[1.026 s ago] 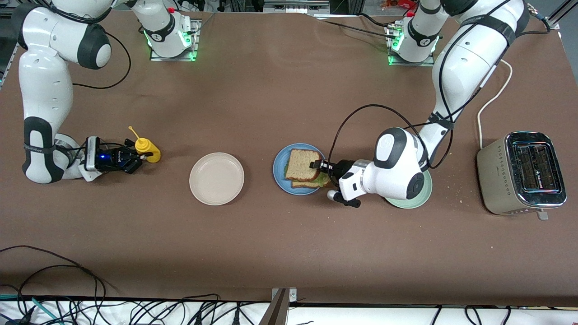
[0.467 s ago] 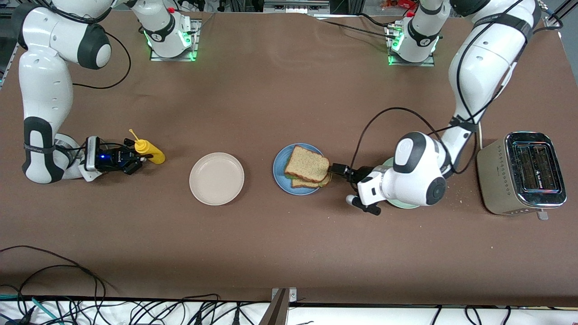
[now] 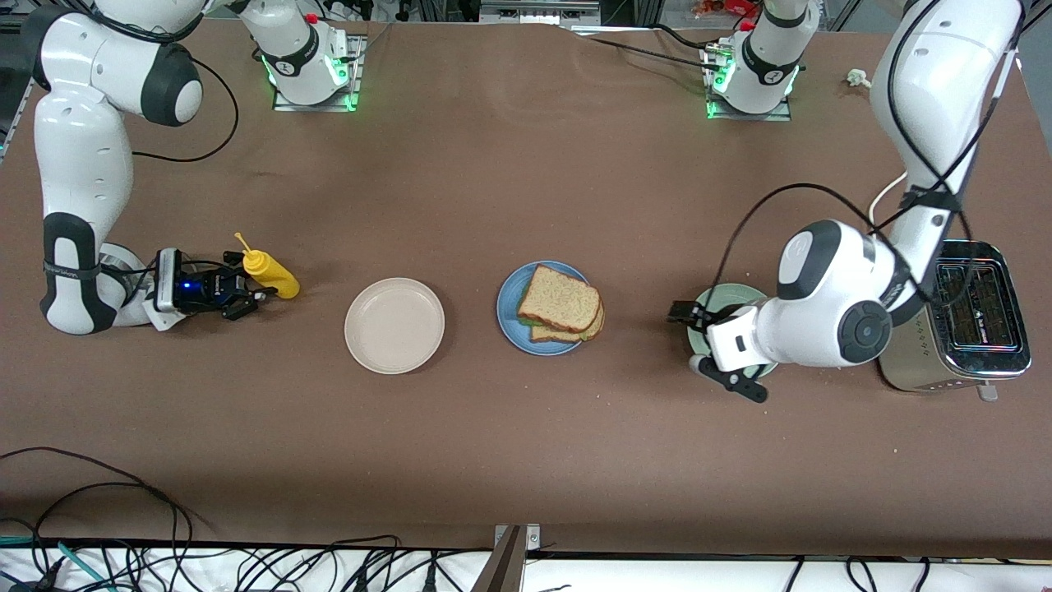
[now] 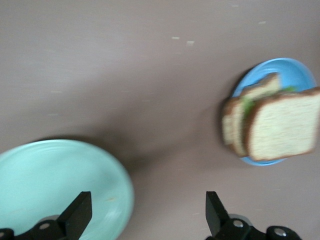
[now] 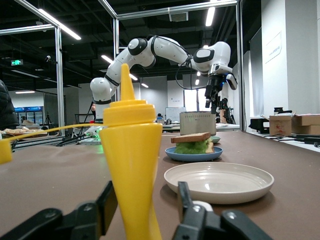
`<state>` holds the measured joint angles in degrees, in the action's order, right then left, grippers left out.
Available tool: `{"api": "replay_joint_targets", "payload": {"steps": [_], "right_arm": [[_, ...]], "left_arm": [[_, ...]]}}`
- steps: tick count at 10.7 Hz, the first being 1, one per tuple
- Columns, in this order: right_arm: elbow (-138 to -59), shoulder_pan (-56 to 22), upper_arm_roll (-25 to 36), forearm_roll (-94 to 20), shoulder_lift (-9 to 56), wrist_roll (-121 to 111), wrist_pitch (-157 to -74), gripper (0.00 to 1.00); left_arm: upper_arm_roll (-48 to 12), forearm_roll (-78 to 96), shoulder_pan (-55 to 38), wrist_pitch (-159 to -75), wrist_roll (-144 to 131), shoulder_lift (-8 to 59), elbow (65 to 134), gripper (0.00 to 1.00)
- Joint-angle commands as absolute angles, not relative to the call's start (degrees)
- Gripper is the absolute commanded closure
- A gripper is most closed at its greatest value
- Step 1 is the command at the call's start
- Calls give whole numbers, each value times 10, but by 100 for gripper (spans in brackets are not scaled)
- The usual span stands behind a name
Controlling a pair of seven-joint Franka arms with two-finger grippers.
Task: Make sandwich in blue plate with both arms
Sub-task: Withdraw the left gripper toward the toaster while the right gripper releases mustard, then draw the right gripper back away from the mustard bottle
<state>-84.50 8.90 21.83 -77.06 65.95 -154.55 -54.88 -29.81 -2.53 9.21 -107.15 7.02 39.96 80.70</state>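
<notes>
The sandwich (image 3: 561,306) lies on the blue plate (image 3: 508,311), overhanging its edge, so it may slide; left gripper (image 3: 681,314) spread empty, right gripper (image 3: 240,289) around the mustard bottle (image 3: 271,275).

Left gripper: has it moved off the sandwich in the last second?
Yes. The left gripper has pulled away from the sandwich on the blue plate toward the toaster, and is now open at the pale green plate.
</notes>
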Motion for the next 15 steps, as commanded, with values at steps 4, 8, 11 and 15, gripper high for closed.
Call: {"api": "replay_joint_targets", "payload": {"steps": [4, 8, 11, 15], "right_arm": [[-798, 91, 244, -783, 677, -1489, -527, 18], [-759, 85, 300, -780, 665, -1419, -523, 18], [-714, 78, 344, -761, 641, -1340, -527, 12], [-631, 68, 377, -700, 583, -1161, -533, 7]], "left_arm": [[-287, -178, 151, -991, 74, 260, 795, 0], [-44, -32, -12, -973, 73, 120, 851, 0], [-4, -17, -40, -1022, 72, 54, 946, 0], [-9, -11, -19, -1047, 71, 16, 998, 0]]}}
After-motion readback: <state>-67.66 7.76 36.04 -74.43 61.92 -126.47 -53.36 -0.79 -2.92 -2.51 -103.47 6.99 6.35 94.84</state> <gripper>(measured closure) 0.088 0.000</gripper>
